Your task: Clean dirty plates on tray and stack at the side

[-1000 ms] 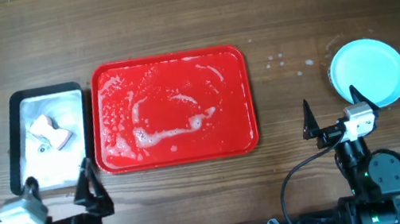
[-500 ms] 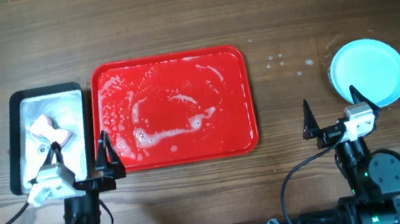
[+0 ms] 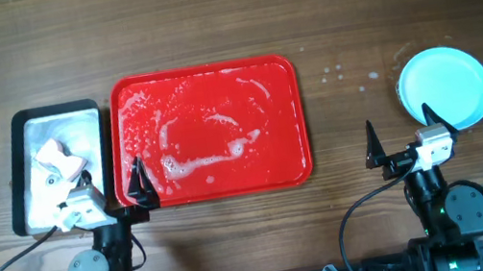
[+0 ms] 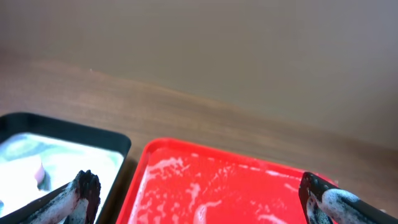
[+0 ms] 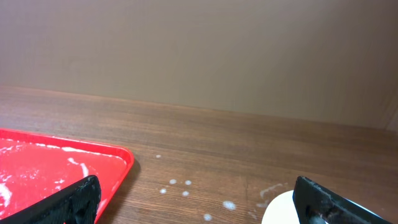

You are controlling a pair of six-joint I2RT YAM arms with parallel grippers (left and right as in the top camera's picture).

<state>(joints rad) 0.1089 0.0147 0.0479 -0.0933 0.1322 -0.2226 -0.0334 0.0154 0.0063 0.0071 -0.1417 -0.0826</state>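
ok so the plates [image 3: 445, 89] are on the table out at 3 o'clock from the red tray [image 3: 283, 119], well apart from it. From above they read as one pale blue disc, so can't tell how many are stacked. The tray's got white foam [image 3: 211, 155] smeared across it, with a few foam specks [image 3: 337, 73] on the table between the two. A black-rimmed metal tray [image 3: 51, 110] sits just beside it at 9 o'clock with a pinkish-white lump [image 3: 59, 162] in it. The left gripper [image 4: 199, 193] hovers at the red tray's 7 o'clock corner, jaws wide open, holding nothing. The right gripper [image 3: 400, 125] is at 7 o'clock of the plates, jaws spread fully too, empty
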